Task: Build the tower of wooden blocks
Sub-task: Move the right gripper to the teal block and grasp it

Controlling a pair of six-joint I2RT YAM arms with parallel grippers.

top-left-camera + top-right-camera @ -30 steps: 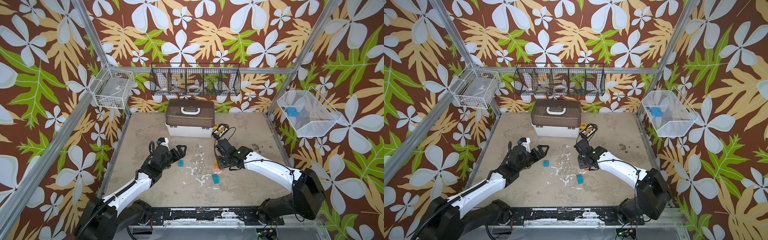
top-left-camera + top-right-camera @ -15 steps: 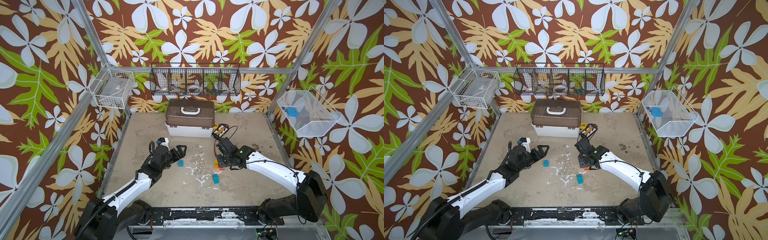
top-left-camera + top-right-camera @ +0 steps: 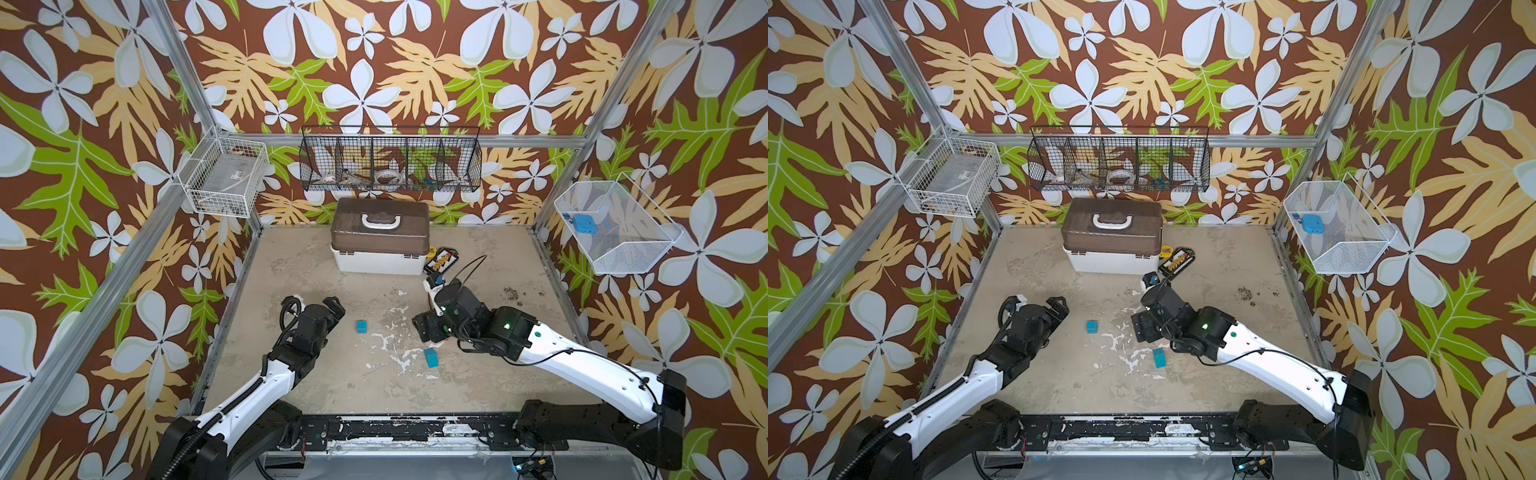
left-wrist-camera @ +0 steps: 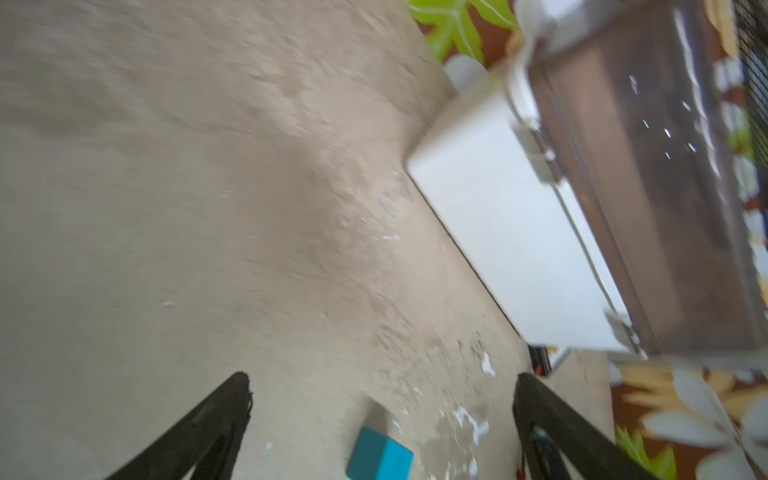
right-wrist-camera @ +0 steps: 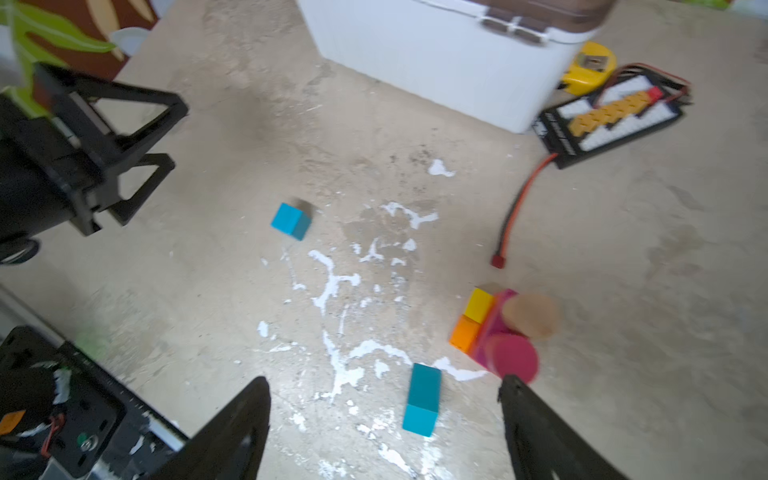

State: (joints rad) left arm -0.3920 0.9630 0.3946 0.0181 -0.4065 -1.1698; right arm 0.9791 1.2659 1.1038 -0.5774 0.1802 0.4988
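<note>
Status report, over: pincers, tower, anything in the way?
Left pincer, right pincer open, empty. Tower low; teal cube, teal bar loose. Red wire close by tower.

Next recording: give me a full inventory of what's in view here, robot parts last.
teal cube: one, teal, on the floor, left of centre.
teal bar: one, teal, lying flat mid-floor.
tower: one cluster of orange, yellow, magenta, tan and red-pink blocks, near the teal bar; blurred.
box: one, white with brown lid, at the back.
pack: one, black and yellow, wired, beside the box.
yellow item: one, between box and pack.
black basket: one, back wall.
white basket: one, left wall.
mesh basket: one, white, right wall, holding a blue item.
left gripper: one, black, open, empty.
right gripper: one, black, open, empty.
</note>
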